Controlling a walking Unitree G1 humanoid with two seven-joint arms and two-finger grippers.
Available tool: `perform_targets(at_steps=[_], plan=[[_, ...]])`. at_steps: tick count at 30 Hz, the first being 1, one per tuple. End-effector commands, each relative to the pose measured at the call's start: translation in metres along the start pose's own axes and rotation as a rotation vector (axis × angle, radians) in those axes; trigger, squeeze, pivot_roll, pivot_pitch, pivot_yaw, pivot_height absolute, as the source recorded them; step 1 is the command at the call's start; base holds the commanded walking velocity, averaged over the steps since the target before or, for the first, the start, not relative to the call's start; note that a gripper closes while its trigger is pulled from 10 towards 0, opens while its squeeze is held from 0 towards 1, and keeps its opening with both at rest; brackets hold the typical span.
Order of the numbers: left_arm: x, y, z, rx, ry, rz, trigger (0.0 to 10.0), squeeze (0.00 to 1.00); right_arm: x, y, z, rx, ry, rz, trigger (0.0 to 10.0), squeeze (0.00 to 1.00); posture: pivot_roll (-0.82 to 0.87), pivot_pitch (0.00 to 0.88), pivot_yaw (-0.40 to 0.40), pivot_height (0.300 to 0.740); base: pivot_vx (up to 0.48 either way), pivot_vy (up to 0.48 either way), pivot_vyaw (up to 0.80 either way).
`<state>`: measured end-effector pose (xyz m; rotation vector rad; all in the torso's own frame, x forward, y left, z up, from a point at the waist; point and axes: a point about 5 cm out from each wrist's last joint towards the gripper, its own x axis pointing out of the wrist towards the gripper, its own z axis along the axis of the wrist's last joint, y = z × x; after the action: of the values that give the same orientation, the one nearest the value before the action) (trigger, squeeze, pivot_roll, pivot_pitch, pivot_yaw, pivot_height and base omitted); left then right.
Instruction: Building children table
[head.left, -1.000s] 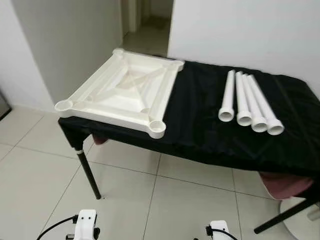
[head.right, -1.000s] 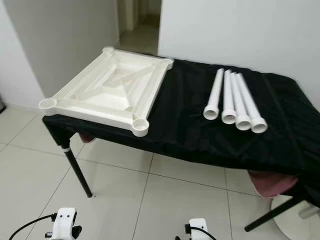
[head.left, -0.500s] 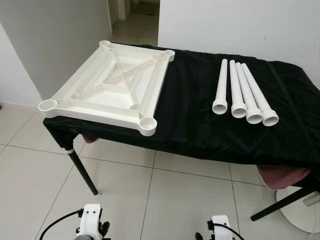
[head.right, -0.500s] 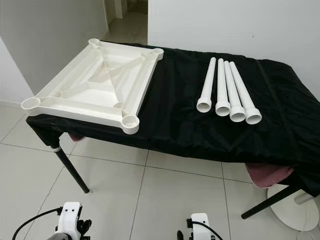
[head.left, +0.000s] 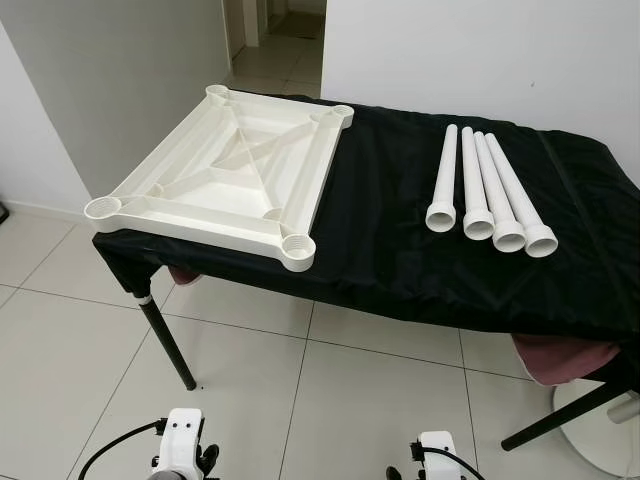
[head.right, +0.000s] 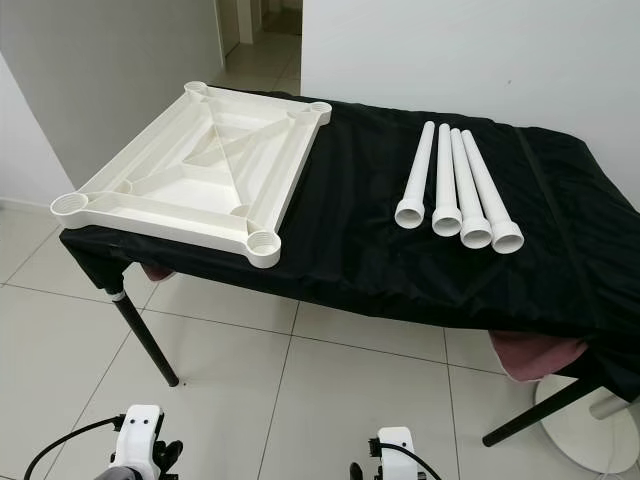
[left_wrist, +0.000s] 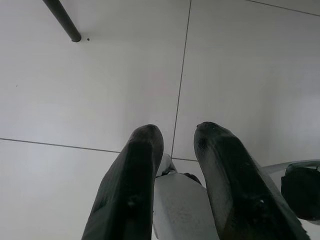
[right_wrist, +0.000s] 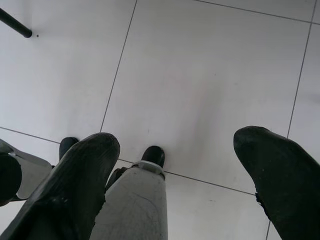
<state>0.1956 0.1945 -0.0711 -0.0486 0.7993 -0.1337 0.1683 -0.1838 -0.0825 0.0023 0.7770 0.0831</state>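
Note:
A white plastic tabletop (head.left: 205, 190) lies upside down on the left half of a black-draped table (head.left: 380, 240), its corner sockets facing up. Several white tube legs (head.left: 487, 192) lie side by side on the right half, wide ends toward me. Both arms hang low in front of the table, over the tiled floor. In the left wrist view my left gripper (left_wrist: 177, 136) points at the floor, its fingers a narrow gap apart and holding nothing. In the right wrist view my right gripper (right_wrist: 177, 145) is wide open and empty.
The draped table stands on thin black legs (head.left: 168, 338). Something pink (head.left: 560, 357) sits under its right end, next to a round white base (head.left: 600, 425). A doorway (head.left: 270, 40) opens behind the table's left end, and a white wall (head.left: 480, 50) runs behind it.
The head view has shifted and steadied, bringing the table a little closer. The tabletop and legs lie where they were. Both arms still hang low.

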Motion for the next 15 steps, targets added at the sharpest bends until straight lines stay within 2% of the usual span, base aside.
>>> perform_targets(at_steps=[1,15], plan=[[-0.001,-0.0013,-0.0028,-0.005,0.005,-0.034,10.0,0.0,-0.0003,0.0009,-0.0033,-0.003,0.025,0.007,10.0,0.0,0.06,0.0,-0.062,0.74,0.0,0.0,0.0],[-0.004,0.0017,-0.0089,-0.018,0.011,-0.017,10.0,0.0,0.0002,0.0002,-0.0026,-0.023,0.034,0.013,10.0,0.0,0.07,0.0,-0.077,0.74,0.0,0.0,0.0]])
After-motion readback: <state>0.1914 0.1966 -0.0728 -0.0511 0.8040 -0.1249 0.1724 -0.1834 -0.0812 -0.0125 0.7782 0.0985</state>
